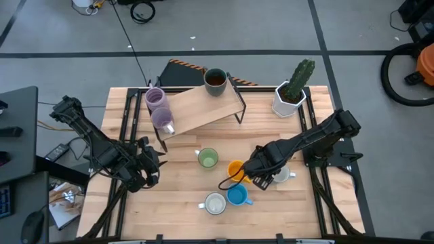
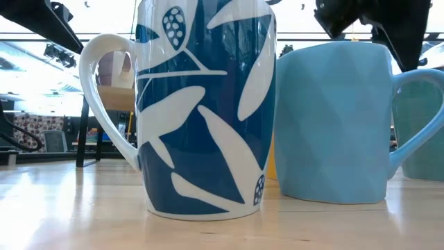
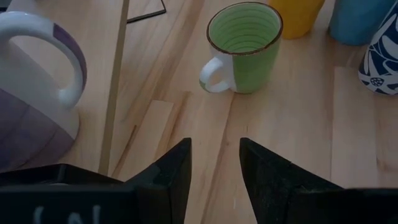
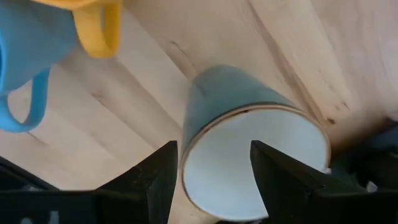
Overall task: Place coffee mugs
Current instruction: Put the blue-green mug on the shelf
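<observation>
Your right gripper [image 1: 261,175] is hovering over the right-centre of the table [image 1: 176,203], fingers spread around the rim of a pale grey-blue mug [image 4: 249,146], standing upright, mouth facing the wrist camera; I judge nothing is clamped yet. Your left gripper [image 1: 150,169] is waiting at the table's left side, jaws parted and empty, looking toward the green mug [image 1: 207,158].

The orange mug [image 1: 235,169] and the blue mug [image 1: 237,196] are sitting just beside your right gripper, with the white leaf-patterned mug [image 1: 215,203] left of the blue one. Two purple mugs [image 1: 158,108] and the dark brown mug [image 1: 215,80] are already sitting on the raised wooden shelf [image 1: 203,108] at the far side. The cactus pot [image 1: 290,95] is standing at the far right.

Watch the grip: a glazed mug is likely to tip or squirt out if you're closing off-centre on its rim. Watch the neighbours too; swinging wide probably means clipping the orange mug or its handle and toppling it.
</observation>
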Motion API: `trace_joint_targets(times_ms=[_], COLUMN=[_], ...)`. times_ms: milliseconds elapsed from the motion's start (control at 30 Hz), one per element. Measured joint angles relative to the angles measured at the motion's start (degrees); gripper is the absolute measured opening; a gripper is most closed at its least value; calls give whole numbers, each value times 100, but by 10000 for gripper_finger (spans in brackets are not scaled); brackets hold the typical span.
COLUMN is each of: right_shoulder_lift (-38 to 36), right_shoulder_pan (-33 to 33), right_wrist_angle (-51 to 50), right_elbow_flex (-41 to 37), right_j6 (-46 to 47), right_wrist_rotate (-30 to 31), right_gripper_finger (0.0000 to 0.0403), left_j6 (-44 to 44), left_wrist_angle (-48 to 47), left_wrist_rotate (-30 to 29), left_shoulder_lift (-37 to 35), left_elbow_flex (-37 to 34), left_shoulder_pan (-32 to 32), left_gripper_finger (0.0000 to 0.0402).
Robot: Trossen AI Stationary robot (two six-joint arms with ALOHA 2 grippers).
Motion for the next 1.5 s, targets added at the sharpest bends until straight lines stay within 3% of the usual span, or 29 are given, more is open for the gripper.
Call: trace_joint_targets(times_ms=[367, 600, 767, 1200, 1500], right_shoulder_lift=[-4, -2, -5, -5, 0], right_shoulder_pan=[-37, -82, -82, 113, 103], right_wrist_angle=[808, 823, 812, -28, -1036], right_elbow_flex=[-827, -863, -861, -830, 263], right_j6=[-275, -755, -1620, -5304, -6062], right_wrist_rotate=[-29, 136, 134, 215, 1716], right_gripper_finger=[177, 101, 31, 35, 32], left_j6=[-2, -7, -7, -167, -262], left_wrist_angle=[-4, 7, 21, 151, 148], left_wrist_rotate=[0, 0, 0, 0, 0], left_shoulder_lift=[0, -1, 0, 0, -1], left_elbow_flex=[0, 0, 0, 0, 0], left_shoulder_pan=[0, 0, 0, 0, 0], left_gripper_finger=[141, 141, 141, 141, 141])
